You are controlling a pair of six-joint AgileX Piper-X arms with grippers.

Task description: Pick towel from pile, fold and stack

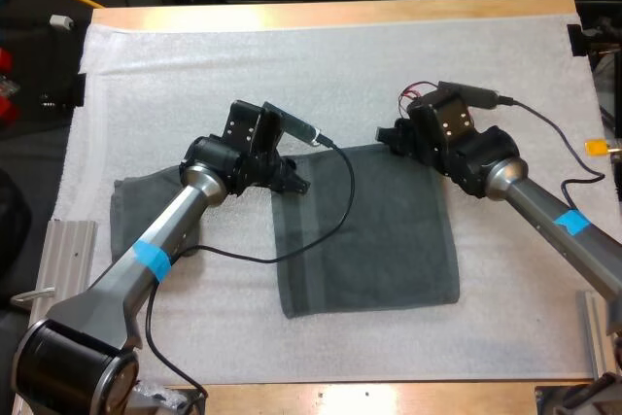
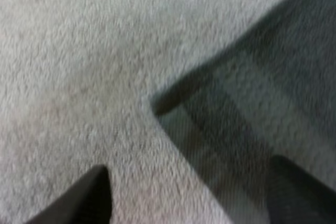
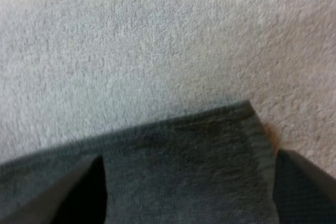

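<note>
- A white mat (image 1: 321, 55) covers the wooden counter (image 1: 330, 13).
- At the mat's left side lies a second towel (image 1: 131, 216), dark grey-green and loosely rumpled, partly under the left arm.
- The left tool (image 1: 292, 183) is well above the far left corner of the spread towel (image 1: 374, 245). In the left wrist view its fingers (image 2: 79, 198) stand wide apart; one is over bare mat, the other over the cloth, and the towel's corner lies between them, ungripped.
- The spread towel lies flat in the middle of the mat, a dark grey-green rectangle. Its left edge is well clear of the second towel.
- The right tool (image 1: 392, 137) is at the spread towel's far right corner. In the right wrist view its fingers (image 3: 79, 192) are also apart, with the corner and its hem lying loose on the mat between them.
</note>
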